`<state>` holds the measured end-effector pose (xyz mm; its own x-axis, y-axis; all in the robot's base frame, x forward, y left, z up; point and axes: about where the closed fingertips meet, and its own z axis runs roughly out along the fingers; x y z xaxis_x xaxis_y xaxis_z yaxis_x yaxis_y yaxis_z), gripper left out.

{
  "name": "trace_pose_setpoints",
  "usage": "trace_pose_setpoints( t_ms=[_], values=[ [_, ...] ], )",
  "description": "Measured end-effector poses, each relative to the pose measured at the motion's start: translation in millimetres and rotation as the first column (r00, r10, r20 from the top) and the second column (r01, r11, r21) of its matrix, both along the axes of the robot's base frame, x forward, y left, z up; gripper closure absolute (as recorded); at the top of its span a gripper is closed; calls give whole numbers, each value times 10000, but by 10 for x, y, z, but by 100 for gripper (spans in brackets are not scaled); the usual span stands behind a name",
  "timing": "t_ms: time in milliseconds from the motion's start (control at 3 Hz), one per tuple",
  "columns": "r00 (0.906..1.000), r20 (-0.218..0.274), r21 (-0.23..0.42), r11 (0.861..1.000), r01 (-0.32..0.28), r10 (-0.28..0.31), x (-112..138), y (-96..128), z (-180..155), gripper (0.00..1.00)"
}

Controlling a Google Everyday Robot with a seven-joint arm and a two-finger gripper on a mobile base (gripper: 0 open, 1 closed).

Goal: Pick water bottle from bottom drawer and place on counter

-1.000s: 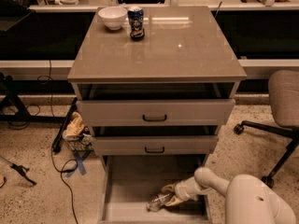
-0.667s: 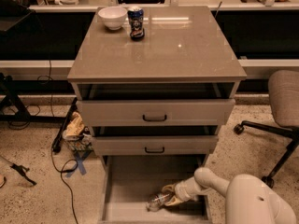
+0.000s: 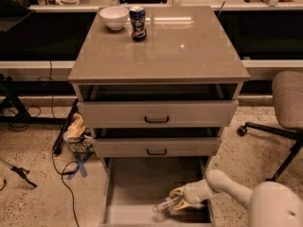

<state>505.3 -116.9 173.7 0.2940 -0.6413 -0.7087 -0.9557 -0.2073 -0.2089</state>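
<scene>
The bottom drawer [image 3: 137,183] is pulled out at the foot of the cabinet. The water bottle [image 3: 164,205] is held tilted in my gripper, just off the drawer's floor, its cap end pointing left. My gripper [image 3: 182,200] reaches in from the lower right on a pale arm and sits right at the bottle's right end. The counter [image 3: 189,51] is the glossy grey-beige cabinet top above.
A white bowl [image 3: 114,17] and a dark blue can [image 3: 138,23] stand at the counter's back left. Two upper drawers with black handles [image 3: 156,119] are partly open. An office chair [image 3: 284,112] is at right; cables and a bag [image 3: 75,129] lie on the floor at left.
The gripper and bottle have moved up and slightly to the right together.
</scene>
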Motion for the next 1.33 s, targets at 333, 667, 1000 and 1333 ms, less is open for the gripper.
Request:
trace_pose_setpoints(
  t_ms=[333, 667, 1000, 1333],
  values=[
    [9940, 1095, 935, 9956, -74, -29, -264, -511, 1060, 100],
    [9947, 1030, 947, 9954, -155, 57, -255, -435, 1009, 100],
    [9925, 1222, 1321, 9911, -140, -23, -224, -411, 1096, 100],
    [9768, 2139, 1801, 9831, -320, -74, -139, -503, 1608, 100]
  ],
)
